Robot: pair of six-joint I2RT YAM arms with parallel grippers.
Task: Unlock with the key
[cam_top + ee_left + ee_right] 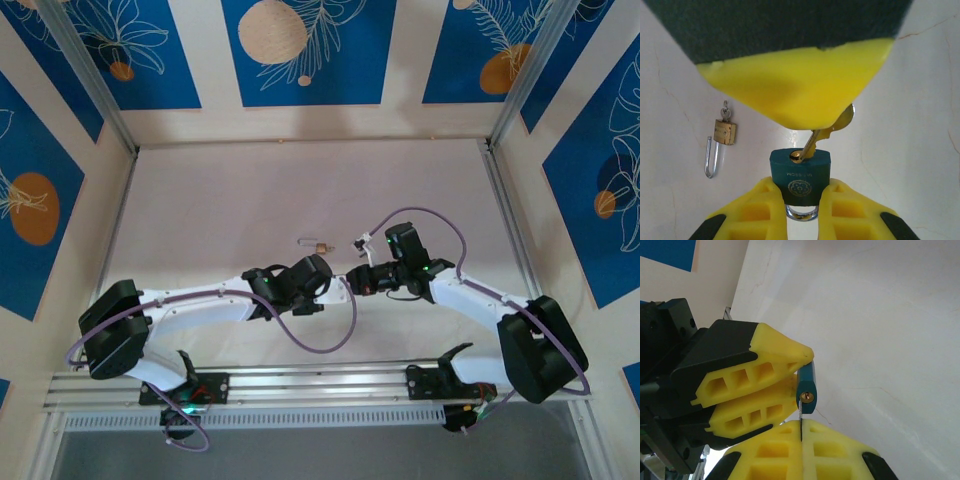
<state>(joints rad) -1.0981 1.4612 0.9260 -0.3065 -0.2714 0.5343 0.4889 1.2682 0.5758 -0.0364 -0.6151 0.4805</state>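
Head of the key (811, 143) mostly behind blurred right claw (811, 122)

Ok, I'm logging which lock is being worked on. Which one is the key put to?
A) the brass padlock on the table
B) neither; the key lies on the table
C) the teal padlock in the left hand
C: the tip of the key meets the keyhole of the teal padlock clamped in the left hand, while the brass padlock lies apart on the table.

Brass padlock (724, 132) lies on open table (920, 125) near the left hand (801, 187).
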